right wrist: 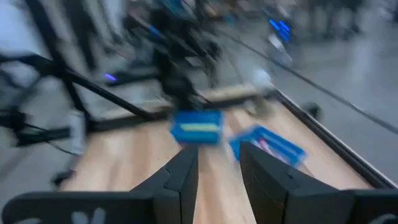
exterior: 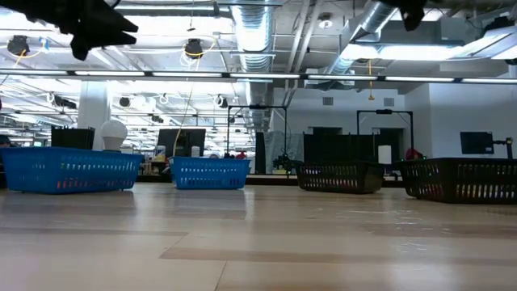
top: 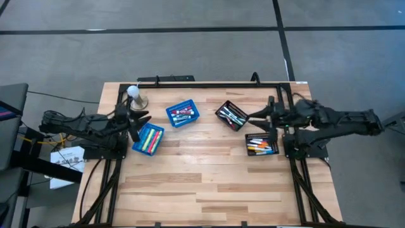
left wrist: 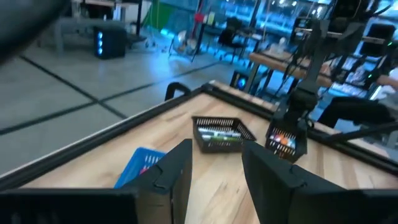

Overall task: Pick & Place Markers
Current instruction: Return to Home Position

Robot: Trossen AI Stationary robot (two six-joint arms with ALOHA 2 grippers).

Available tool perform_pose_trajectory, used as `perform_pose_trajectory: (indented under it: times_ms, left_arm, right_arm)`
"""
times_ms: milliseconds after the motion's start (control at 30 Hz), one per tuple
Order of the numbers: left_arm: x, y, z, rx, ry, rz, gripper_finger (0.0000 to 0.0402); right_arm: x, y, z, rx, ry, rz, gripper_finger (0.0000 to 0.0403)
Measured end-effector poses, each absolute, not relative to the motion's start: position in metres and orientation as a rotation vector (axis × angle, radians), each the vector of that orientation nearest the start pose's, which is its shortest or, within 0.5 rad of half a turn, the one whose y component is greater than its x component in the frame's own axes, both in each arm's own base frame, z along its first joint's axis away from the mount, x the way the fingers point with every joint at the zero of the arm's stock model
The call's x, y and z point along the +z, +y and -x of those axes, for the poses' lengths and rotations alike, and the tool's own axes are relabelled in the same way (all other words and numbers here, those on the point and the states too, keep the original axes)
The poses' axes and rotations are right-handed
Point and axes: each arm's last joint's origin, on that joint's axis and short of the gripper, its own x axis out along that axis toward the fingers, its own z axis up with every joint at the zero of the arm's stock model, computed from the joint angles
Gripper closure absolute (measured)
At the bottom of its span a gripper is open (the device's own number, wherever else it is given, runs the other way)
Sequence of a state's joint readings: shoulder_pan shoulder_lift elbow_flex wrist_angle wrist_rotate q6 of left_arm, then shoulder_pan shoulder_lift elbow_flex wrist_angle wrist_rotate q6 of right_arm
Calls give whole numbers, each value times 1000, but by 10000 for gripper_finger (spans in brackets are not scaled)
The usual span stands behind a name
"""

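Homing step judged in hand. Thin capped markers are binned in blue plastic baskets and black mesh baskets. None seen on wooden table. Left gripper and right gripper are spread, empty. Next, arms are to be parked.

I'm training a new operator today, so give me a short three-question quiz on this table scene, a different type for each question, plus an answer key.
1. True or false: in the high view, every marker lies inside a basket.
2. Multiple choice: how many baskets stand on the table? A two; B four; C six.
3. Fill in: the open left gripper hangs beside a ___ basket, while the open right gripper hangs by the black mesh baskets.
Key: 1 true; 2 B; 3 blue.
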State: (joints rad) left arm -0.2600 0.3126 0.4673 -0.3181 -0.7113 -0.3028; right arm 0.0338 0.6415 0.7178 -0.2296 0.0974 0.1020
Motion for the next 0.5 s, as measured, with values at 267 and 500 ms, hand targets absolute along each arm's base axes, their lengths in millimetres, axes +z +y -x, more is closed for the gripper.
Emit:
perform_pose_trajectory:
  times_ms: [267, 500]
  left_arm:
    - [243, -6, -104, 497, -56, 227, 266]
    - [245, 4, -97, 621, -96, 243, 266]
  right_arm:
    - [299, -8, -93, -11, -41, -55, 295]
    - [270, -9, -63, -78, -109, -44, 295]
